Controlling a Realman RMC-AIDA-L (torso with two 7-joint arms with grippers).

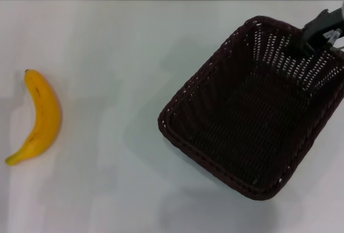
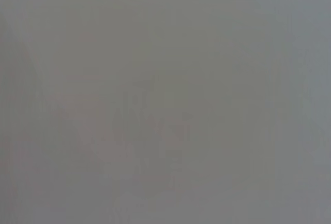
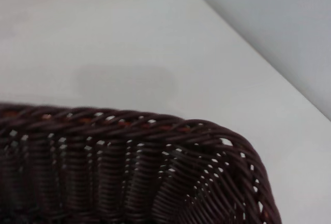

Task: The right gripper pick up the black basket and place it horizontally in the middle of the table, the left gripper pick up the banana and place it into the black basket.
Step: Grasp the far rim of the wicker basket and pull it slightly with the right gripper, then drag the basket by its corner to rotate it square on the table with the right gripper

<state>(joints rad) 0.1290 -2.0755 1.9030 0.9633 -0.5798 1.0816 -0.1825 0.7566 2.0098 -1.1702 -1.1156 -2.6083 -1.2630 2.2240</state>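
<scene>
Upper right of head view: right end effector [image 1: 318, 35] at far rim of basket [image 1: 252, 109], grip state unclear. Basket skewed on worktop [image 1: 118, 39]; needs squaring, centring. Banana [image 1: 40, 117] far left, untouched.

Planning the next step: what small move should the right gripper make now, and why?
Probably close on the black basket's rim, then turn the basket level: the right gripper sits at its far rim, and the basket lies skewed on the right. The banana waits at left.
</scene>
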